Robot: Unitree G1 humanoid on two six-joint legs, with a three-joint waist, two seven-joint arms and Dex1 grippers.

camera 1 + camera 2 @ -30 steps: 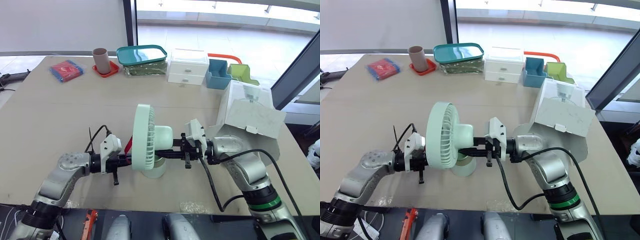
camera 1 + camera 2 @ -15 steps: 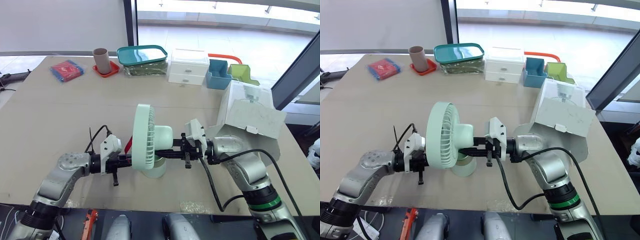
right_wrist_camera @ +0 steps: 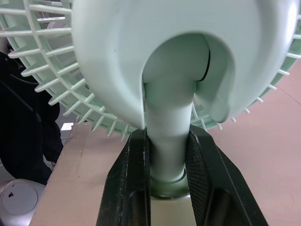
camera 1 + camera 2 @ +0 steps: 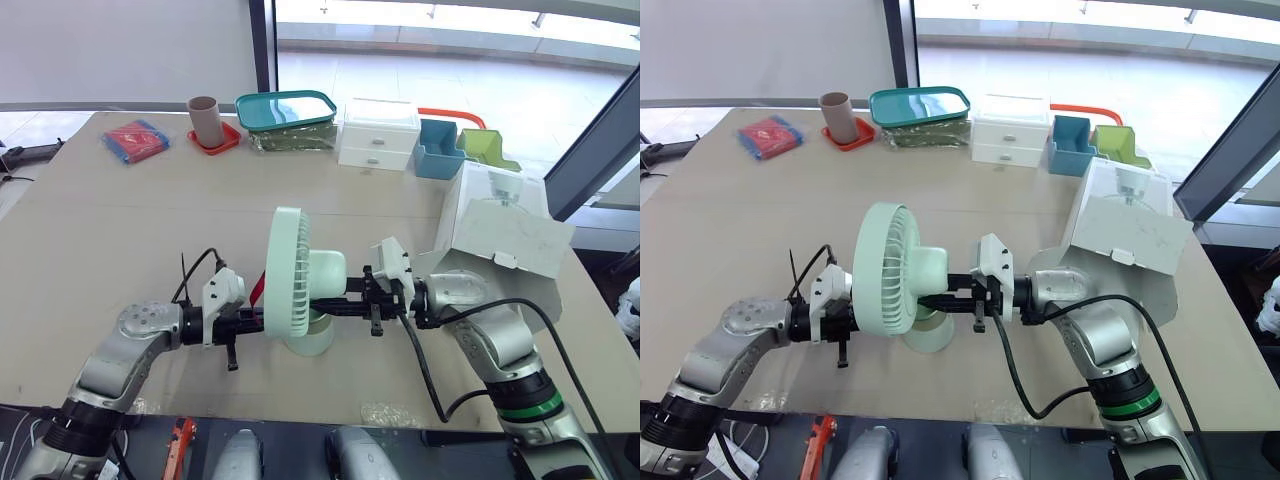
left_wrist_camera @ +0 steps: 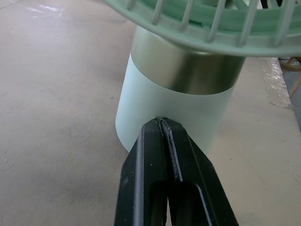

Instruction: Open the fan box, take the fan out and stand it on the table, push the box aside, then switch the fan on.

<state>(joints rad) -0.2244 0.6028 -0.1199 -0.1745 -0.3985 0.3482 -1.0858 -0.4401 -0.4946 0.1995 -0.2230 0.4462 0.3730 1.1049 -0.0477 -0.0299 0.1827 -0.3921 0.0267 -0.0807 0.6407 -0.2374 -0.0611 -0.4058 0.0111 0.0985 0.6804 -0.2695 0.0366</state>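
Switch-on step in hand, judging by the layout. Near the front edge of the table [image 4: 120, 230], the fan [image 4: 300, 285] is standing upright on its round base [image 5: 169, 108]. The left hand [image 5: 162, 123] is pointing at that base with its fingers closed together and empty, tips touching the pale lower band. The right hand [image 3: 168, 136] is gripping the fan's stem [image 3: 167, 103] from the opposite side, one finger on each flank, just above the base. No switch is showing where the tips are meeting the base, so the contact point cannot be confirmed.

The press is probably best made short and straight, level with the table, with the right hand taking the reaction so the base is neither sliding nor tipping. Blade motion behind the grille would confirm success.

Further back, the fan box [image 4: 500, 225] is lying by the right edge, flap open, well apart from the fan. Along the far edge, a drawer unit [image 4: 378, 133] and a teal tray [image 4: 284, 108] are sitting away from the fan.
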